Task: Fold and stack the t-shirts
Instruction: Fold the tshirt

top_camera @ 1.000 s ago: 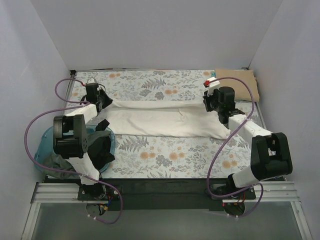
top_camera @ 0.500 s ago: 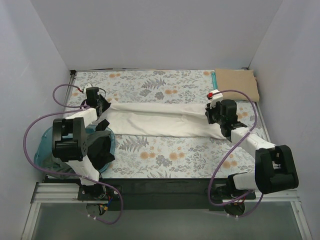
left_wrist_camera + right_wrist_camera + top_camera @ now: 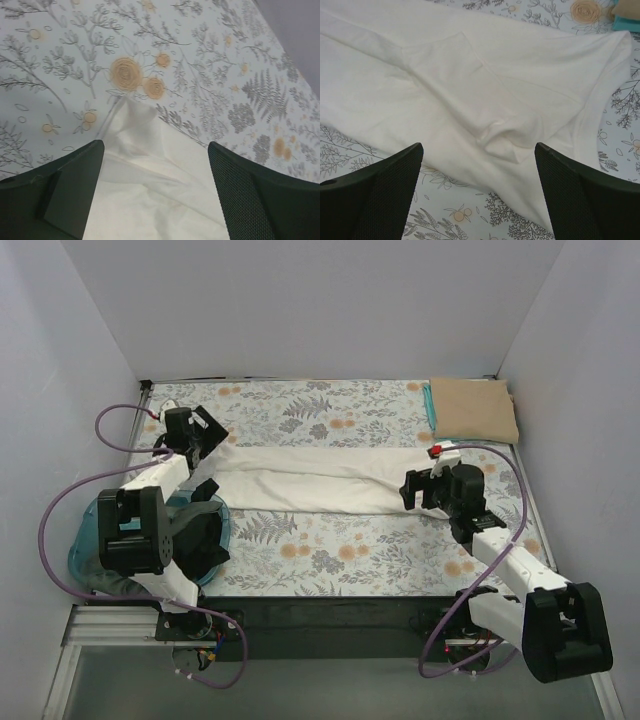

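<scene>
A cream-white t-shirt (image 3: pixel 320 478) lies as a long folded band across the floral table cover. My left gripper (image 3: pixel 211 430) hovers open over its left end; in the left wrist view the cloth (image 3: pixel 150 195) lies loose between the wide jaws (image 3: pixel 155 147). At the right end my right gripper (image 3: pixel 409 490) is open too, with the shirt's near edge (image 3: pixel 470 80) below its spread fingers (image 3: pixel 477 147). A folded tan t-shirt (image 3: pixel 473 408) rests on a teal one (image 3: pixel 429 406) at the back right. Dark t-shirts (image 3: pixel 198 533) fill the basket.
A translucent teal basket (image 3: pixel 90 540) stands at the near left beside the left arm's base. The tan and teal pile (image 3: pixel 627 12) shows at the top right of the right wrist view. Grey walls close in on three sides.
Both grippers went from shut to open and let the cream shirt drop flat. The right gripper drew back toward the near side; the left one stayed almost in place.
</scene>
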`<state>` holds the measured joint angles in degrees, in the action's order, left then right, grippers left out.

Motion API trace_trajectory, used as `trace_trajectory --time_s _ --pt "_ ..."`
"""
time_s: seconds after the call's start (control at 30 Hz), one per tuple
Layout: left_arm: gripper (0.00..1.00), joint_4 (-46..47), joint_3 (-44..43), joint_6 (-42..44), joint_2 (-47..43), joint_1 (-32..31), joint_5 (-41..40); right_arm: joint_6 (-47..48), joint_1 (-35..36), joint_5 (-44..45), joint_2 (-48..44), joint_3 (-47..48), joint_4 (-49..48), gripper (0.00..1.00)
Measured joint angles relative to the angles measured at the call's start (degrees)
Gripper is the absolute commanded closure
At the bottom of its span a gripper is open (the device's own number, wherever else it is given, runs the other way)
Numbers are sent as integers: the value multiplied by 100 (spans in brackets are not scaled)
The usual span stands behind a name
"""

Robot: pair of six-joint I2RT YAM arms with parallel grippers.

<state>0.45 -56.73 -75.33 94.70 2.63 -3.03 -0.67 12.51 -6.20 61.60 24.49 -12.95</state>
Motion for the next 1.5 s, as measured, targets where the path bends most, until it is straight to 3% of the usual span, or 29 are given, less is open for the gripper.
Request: trace_trajectory --time_s 0.13,0.27,0.5,0.67,0.93,1.5 --pt "13 -195 -470 -59 13 -31 544 -197 0 55 -107 275 199 2" --pt "12 -219 -894 -44 94 -376 782 -299 0 111 590 1169 636 2" --pt "10 -420 -1580 59 1163 -1469 1043 -352 0 -219 3174 3849 1727 2" --pt "10 -763 -1572 26 1836 -1637 1185 -374 0 -535 4597 5014 2441 2" --pt "9 -566 -1222 -83 1661 -1561 1137 -367 0 -1213 4968 4988 2946 2" --pt "8 -343 -1008 -125 1565 -1593 905 -348 155 -2555 3281 2922 2754 2"
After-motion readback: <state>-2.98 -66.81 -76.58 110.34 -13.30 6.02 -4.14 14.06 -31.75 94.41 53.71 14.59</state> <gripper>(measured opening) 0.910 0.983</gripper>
